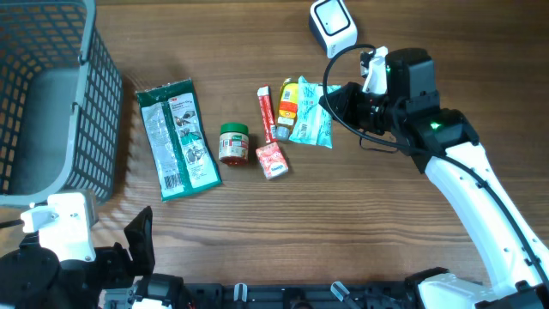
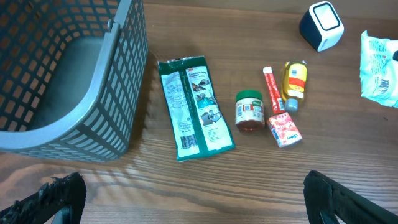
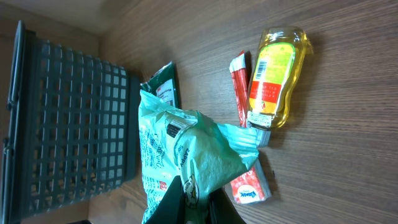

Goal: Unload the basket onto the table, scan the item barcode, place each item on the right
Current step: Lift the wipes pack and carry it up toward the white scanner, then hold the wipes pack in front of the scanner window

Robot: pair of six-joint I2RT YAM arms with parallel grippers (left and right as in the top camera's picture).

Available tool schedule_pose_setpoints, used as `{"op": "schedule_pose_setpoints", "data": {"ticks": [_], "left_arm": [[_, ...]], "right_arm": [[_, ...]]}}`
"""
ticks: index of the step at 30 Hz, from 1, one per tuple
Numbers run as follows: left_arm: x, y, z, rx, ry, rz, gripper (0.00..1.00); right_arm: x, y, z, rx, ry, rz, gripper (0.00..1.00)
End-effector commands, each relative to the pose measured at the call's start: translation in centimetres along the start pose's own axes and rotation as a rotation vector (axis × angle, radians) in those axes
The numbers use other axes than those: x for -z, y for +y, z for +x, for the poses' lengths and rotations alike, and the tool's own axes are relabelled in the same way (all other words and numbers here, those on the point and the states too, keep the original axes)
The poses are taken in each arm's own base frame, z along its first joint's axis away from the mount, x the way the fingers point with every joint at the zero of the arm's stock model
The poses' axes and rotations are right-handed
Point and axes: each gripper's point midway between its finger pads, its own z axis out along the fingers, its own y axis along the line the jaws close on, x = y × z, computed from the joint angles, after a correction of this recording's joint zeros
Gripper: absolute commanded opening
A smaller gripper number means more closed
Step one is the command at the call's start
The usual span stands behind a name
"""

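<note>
Teal packet (image 3: 180, 155) crumpled, pinched at one edge in tightly closed right gripper (image 3: 198, 200), just beside yellow bottle (image 1: 291, 101); hard to tell whether clear of table (image 1: 343, 223). Red stick (image 1: 267, 113) lying along bottle's other side, small red sachet (image 1: 272, 160) near its end, green-lidded jar (image 1: 233, 143) next over, long green bag (image 1: 177, 139) beyond. Scanner (image 1: 333, 24) apart at far edge, black cable (image 1: 341, 54) looping between it and gripper. Grey basket (image 1: 94, 112) at far left, grey floor showing inside. Left gripper (image 2: 199, 205) spread wide, holding nothing.

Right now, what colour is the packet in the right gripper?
Light teal-green packet with dark print; right wrist view shows it best.
</note>
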Motion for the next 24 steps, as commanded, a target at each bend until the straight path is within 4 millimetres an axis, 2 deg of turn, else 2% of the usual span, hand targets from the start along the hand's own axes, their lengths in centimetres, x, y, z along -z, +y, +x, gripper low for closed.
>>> {"op": "schedule_pose_setpoints", "data": {"ticks": [1,2,3,5,9,13,16,19,22,24], "left_arm": [[0.0,-0.1,0.0,-0.012,-0.001,0.006,1.0],[0.0,-0.1,0.0,-0.012,-0.001,0.006,1.0],[0.0,-0.1,0.0,-0.012,-0.001,0.006,1.0],[0.0,-0.1,0.0,-0.012,-0.001,0.006,1.0],[0.0,-0.1,0.0,-0.012,-0.001,0.006,1.0],[0.0,-0.1,0.0,-0.012,-0.001,0.006,1.0],[0.0,-0.1,0.0,-0.012,-0.001,0.006,1.0],[0.0,-0.1,0.0,-0.012,-0.001,0.006,1.0],[0.0,-0.1,0.0,-0.012,-0.001,0.006,1.0],[0.0,-0.1,0.0,-0.012,-0.001,0.006,1.0]], "right_arm": [[0.1,0.4,-0.7,0.01,-0.023,0.007,0.05],[0.1,-0.1,-1.0,0.003,-0.041,0.038,0.05],[0.4,-1.6,-1.9,-0.019,-0.096,0.127,0.05],[1.3,-3.2,-3.6,-0.01,-0.184,0.241,0.05],[4.3,-4.1,-8.3,0.08,-0.398,0.418,0.05],[6.0,-4.5,-12.3,0.21,-0.547,0.563,0.05],[5.8,-5.2,-15.1,0.312,-0.637,0.658,0.05],[4.8,-5.9,-17.8,0.459,-0.72,0.808,0.05],[3.5,-5.6,-20.2,0.651,-0.813,1.013,0.05],[2.2,-4.9,-21.1,0.746,-0.869,1.092,0.05]]}}
